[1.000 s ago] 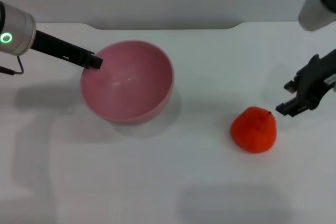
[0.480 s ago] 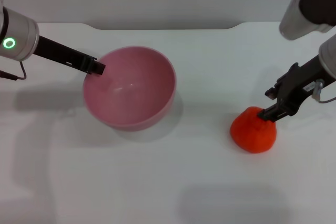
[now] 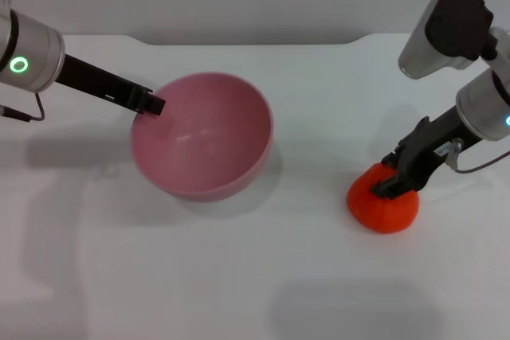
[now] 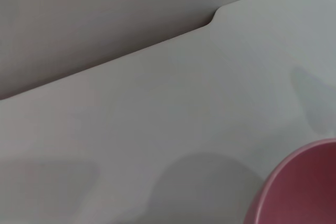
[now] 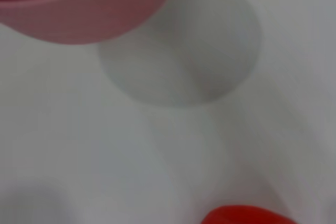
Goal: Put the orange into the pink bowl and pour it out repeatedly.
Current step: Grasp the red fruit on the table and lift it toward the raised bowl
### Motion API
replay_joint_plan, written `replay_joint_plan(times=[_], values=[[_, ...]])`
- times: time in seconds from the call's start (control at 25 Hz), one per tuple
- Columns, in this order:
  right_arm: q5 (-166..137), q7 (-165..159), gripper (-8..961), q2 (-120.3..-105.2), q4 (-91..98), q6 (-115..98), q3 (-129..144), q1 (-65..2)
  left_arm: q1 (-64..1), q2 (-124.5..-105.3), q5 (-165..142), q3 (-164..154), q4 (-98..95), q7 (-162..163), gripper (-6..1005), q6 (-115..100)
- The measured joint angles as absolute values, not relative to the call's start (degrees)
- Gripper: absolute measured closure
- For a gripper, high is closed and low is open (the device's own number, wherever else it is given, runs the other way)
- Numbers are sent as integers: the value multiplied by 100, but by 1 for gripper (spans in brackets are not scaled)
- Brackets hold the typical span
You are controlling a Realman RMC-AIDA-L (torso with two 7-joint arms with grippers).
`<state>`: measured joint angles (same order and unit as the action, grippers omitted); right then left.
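The pink bowl point(image 3: 209, 142) sits tilted at centre left, with nothing inside it. My left gripper point(image 3: 151, 104) is shut on its left rim. Part of the bowl point(image 4: 307, 187) shows in the left wrist view, and its outer wall point(image 5: 79, 11) shows in the right wrist view. The orange point(image 3: 382, 203) rests on the table at the right, and a sliver of the orange point(image 5: 247, 216) shows at the edge of the right wrist view. My right gripper point(image 3: 389, 182) is down on the orange's top, open, its fingers straddling the knob.
The white table point(image 3: 255, 276) has its far edge point(image 3: 255, 39) against a grey wall. A step in that edge point(image 4: 215, 17) shows in the left wrist view. Apart from the bowl and the fruit, no objects are on the table.
My right gripper came down and left from beside the orange onto its top. The left gripper and the bowl shifted slightly right and toward me.
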<state>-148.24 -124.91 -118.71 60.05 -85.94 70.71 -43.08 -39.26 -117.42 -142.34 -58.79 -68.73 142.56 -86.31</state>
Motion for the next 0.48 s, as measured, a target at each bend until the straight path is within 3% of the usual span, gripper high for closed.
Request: replay_joint_plan(times=[0.12,0.48], values=[[-14786,-12532,455,-11872,5963,-8490,7033,-4286,-3938,-11742,-14246,-5880,-6873,14251,957,-8637],[-14749,-12557,634,-11862,5998,-8491,7013,-4263,-3933,-11735,-14256,-5880,-6873,14216,957,-8664]])
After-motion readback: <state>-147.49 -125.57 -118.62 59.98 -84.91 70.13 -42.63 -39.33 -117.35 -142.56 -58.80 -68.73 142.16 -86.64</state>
